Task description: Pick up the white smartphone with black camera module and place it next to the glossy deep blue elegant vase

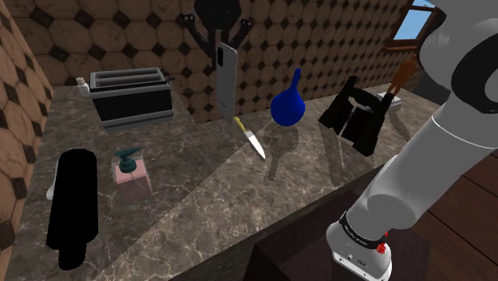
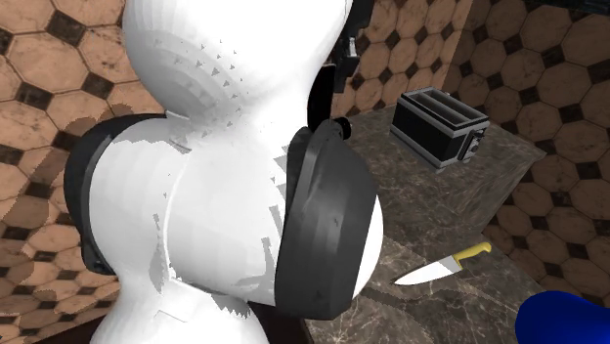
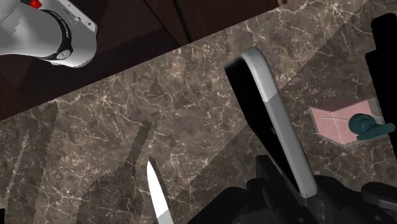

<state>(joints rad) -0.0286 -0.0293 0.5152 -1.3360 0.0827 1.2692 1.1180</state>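
The smartphone (image 1: 226, 80) is a long white-grey slab that hangs upright in the air over the dark marble counter (image 1: 199, 187). My gripper (image 1: 221, 49) is shut on its upper end. In the wrist view the phone (image 3: 278, 127) stretches away from my gripper (image 3: 305, 191), clasped between the black fingers, high above the counter. The deep blue vase (image 1: 287, 102) stands on the counter at the shoulder view's right of the phone, close by but apart from it. A corner of the vase (image 2: 567, 318) also shows in the second exterior view.
A knife (image 1: 252, 140) with a yellow handle lies below the phone, near the vase. A toaster (image 1: 132, 94) stands at the back, a pink soap dispenser (image 1: 130, 176) and a tall black shape (image 1: 73, 207) at the shoulder view's left. A black block (image 1: 357, 116) stands right of the vase.
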